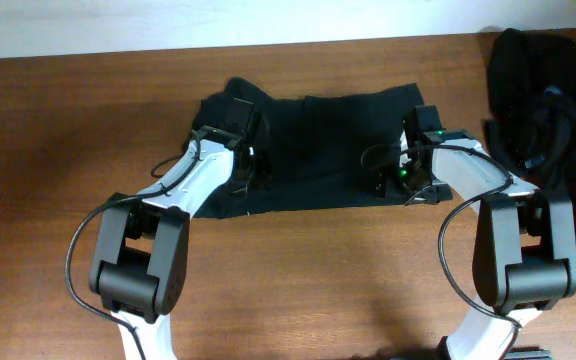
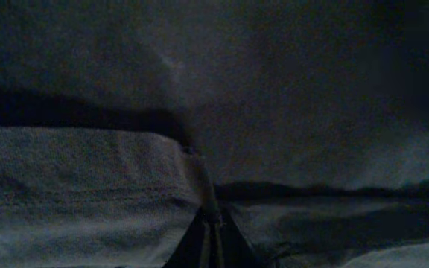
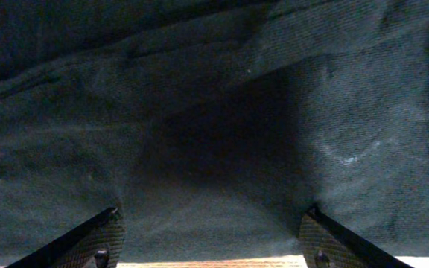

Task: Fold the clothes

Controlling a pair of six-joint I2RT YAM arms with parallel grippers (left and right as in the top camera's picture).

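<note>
A wooden table point(image 1: 58, 130), brown and smooth with a fine grain, is seen from overhead. Its middle is covered by a black T-shirt point(image 1: 328, 140), spread flat in a broad, roughly rectangular shape; the lower hem is laid straight along the near side, and a sleeve is bunched at the upper left corner; the cloth is matt and soft, and a fine knitted weave is shown in the wrist views. A pile of black garments point(image 1: 538, 110) is heaped at the table's far right corner, well apart from the T-shirt; it is crumpled into rounded folds, and its separate pieces cannot be told apart.

The left arm point(image 1: 183, 190) and the right arm point(image 1: 488, 185), built of black joints and white links, are extended from the near edge, one over each end of the shirt. The left gripper point(image 2: 213, 223) is set down on the shirt's left part, near the bunched sleeve; its fingers are pressed together, and a thin raised ridge of fabric is pinched between their tips; a folded edge of cloth is seen beside them, with dark shadow beneath it. The right gripper point(image 3: 211, 214) is held over the shirt's right end, close to the hem; its ribbed black fingers point(image 3: 88, 242) are spread wide, and nothing is gripped between them; a narrow strip of wood is shown below the hem.
</note>
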